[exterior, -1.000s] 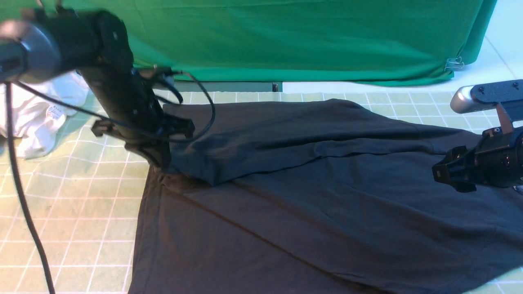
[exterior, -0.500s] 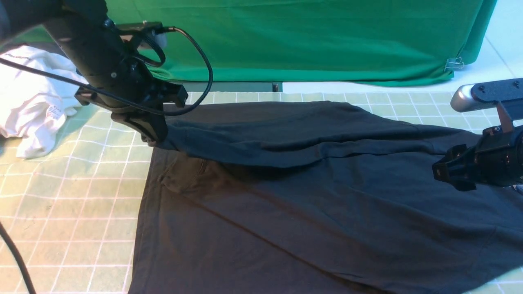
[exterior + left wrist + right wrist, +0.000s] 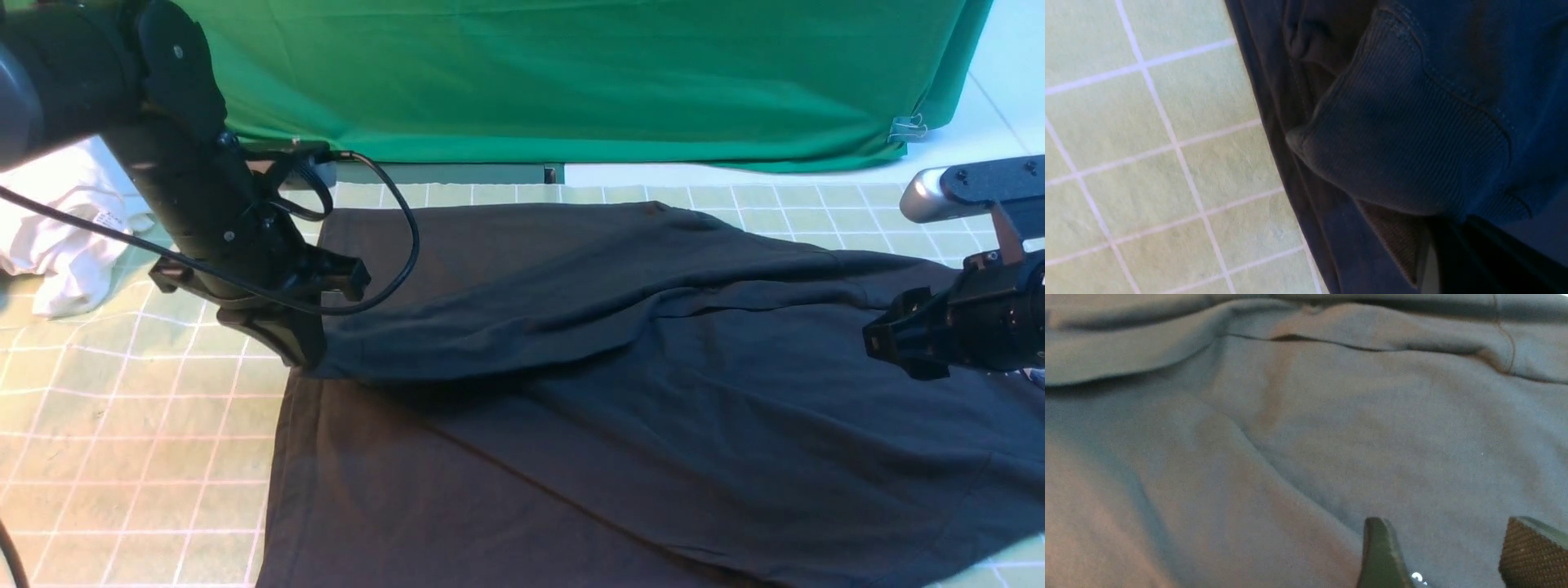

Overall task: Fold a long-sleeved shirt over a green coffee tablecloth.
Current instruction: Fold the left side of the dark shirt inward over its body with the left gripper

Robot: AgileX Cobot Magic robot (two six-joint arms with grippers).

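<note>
Shirt [image 3: 653,392], black, spread on tablecloth [image 3: 122,441]; bare grid beyond its left edge. Left tool [image 3: 298,355] grasps cuff [image 3: 1404,134] there; right tool [image 3: 1445,526] released above right side.

We can't read anything: the little tag [image 3: 106,219] on the crumpled white cloth garment [image 3: 57,269] beyond the left gripper [image 3: 300,353] is just blur.

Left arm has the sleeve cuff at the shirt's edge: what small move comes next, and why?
Probably open the left gripper and let the cuff drop: the sleeve already lies across the long-sleeved shirt, cuff at its edge.
</note>
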